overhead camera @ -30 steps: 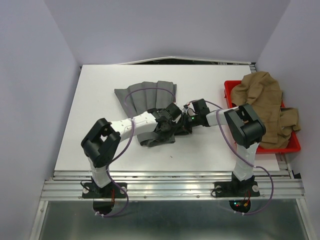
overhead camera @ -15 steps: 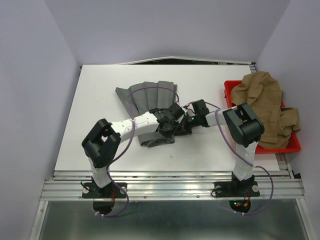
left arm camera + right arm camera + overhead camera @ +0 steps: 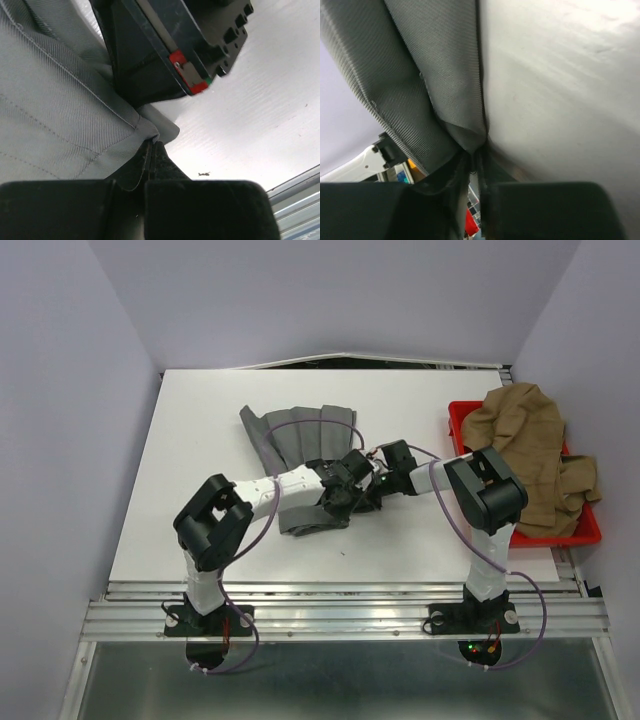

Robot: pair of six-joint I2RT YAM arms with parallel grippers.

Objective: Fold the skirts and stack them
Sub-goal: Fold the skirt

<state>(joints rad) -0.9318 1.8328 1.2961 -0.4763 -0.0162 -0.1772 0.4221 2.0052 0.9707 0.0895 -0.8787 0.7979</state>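
Nearest the arm bases, at the middle of the white table (image 3: 200,440), the two grippers meet almost tip to tip over one corner of cloth. The left gripper (image 3: 151,150) has its jaws pressed together on a stitched hem of the grey skirt (image 3: 300,430). The right gripper (image 3: 476,157) has its jaws pinched onto a fold of the same skirt, just beside the left one. Beyond them the grey skirt fans out in flat pleats toward the far edge. At the far right, well apart, the tan skirt (image 3: 520,435) lies heaped in the red tray (image 3: 585,533), spilling over its rim. Both skirts look light, limp and woven, not slippery; they will likely sag and bunch, so hems and corners seem the best places to grip.
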